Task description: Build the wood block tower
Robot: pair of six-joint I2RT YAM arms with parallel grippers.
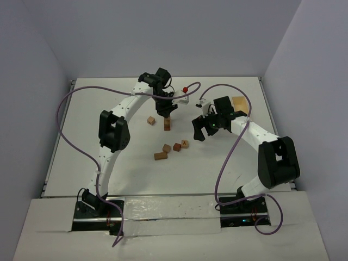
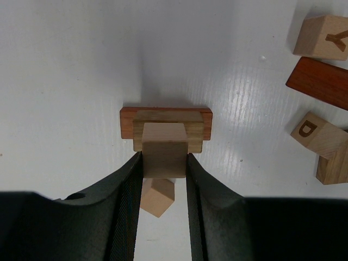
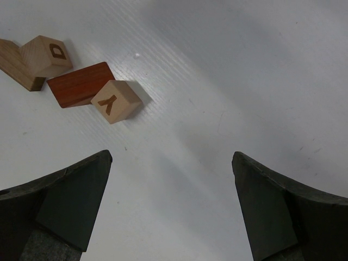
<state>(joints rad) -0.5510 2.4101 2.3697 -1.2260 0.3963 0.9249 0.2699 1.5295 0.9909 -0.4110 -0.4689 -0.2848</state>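
Mid-frame at the left wrist, the left gripper (image 2: 164, 168) clenches a small pale wooden cube (image 2: 163, 141) over the tower (image 1: 167, 125): tan bar (image 2: 163, 116) on reddish-brown bar (image 2: 127, 122). Probably light, stiff, slick; flat opposite faces suit. The right gripper (image 3: 171, 201) gapes empty.

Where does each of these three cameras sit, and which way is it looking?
Top external: above and behind the robot, looking down on the table; left arm and right arm show whole.
Left wrist: looks down past the left gripper, shut on a tan cube above the tower.
Right wrist: looks down at the table through the right gripper, open.
Shared: both wrist views show the Y block.
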